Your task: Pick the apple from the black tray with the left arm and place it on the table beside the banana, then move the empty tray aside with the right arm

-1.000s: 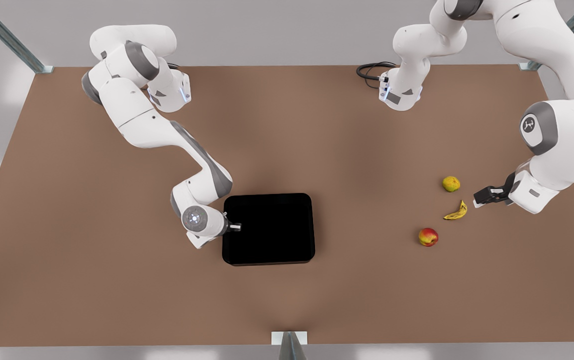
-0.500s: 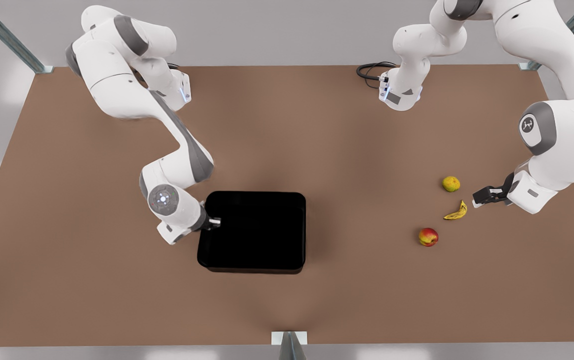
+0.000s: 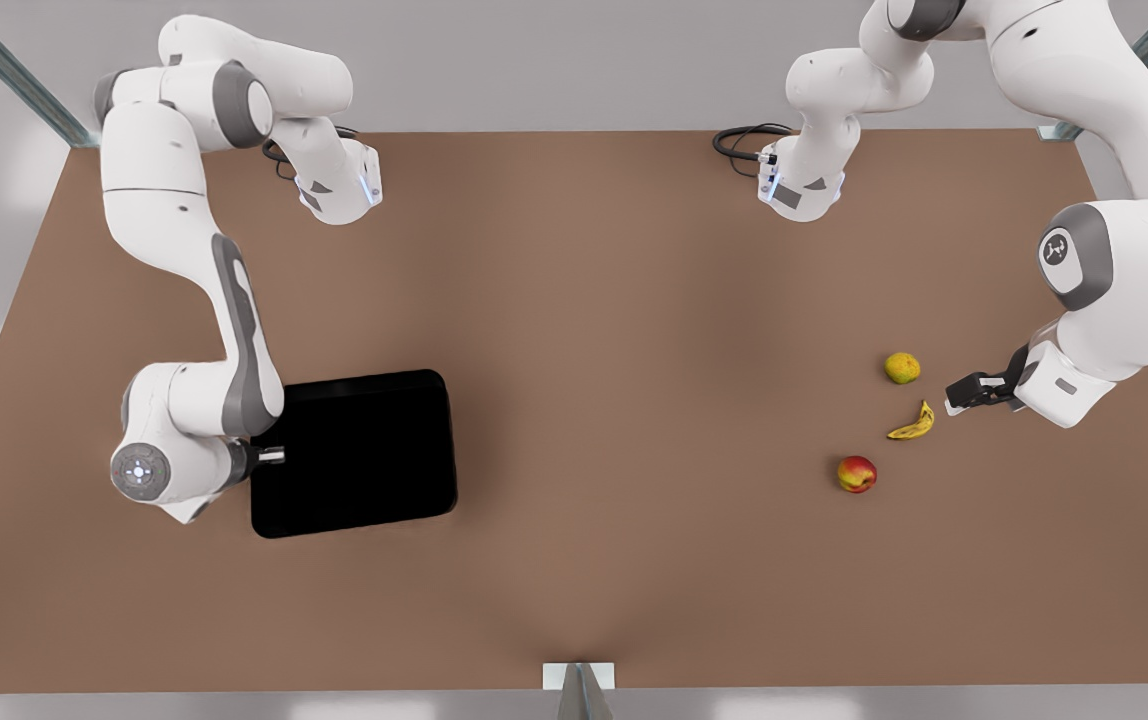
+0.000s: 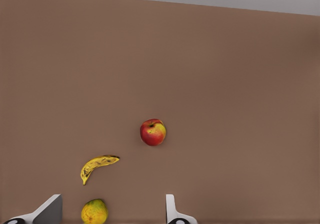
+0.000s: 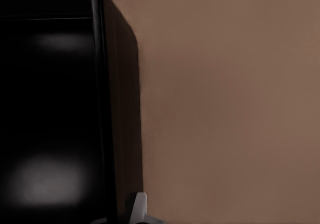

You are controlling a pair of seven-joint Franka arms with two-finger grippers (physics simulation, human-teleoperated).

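Note:
The apple (image 3: 856, 474) (image 4: 153, 132) lies on the table (image 3: 584, 300), just nearer the front edge than the banana (image 3: 914, 424) (image 4: 97, 165). My left gripper (image 3: 964, 392) (image 4: 112, 204) hangs open at the front view's right, close to the banana, with nothing between its fingers. The black tray (image 3: 354, 455) (image 5: 50, 109) sits bare at the front view's left. My right gripper (image 3: 269, 456) is shut on the tray's rim on the side toward the front view's left. One of its fingertips (image 5: 140, 204) shows beside the rim.
A yellow-green round fruit (image 3: 901, 368) (image 4: 94, 211) rests just behind the banana, under my left gripper. A black cable (image 3: 744, 140) coils by an arm base at the back. A metal post (image 3: 579, 690) stands at the table's front edge.
My right gripper has dragged the tray well toward the front view's left, its arm folding back. The left arm, apple and banana have not moved.

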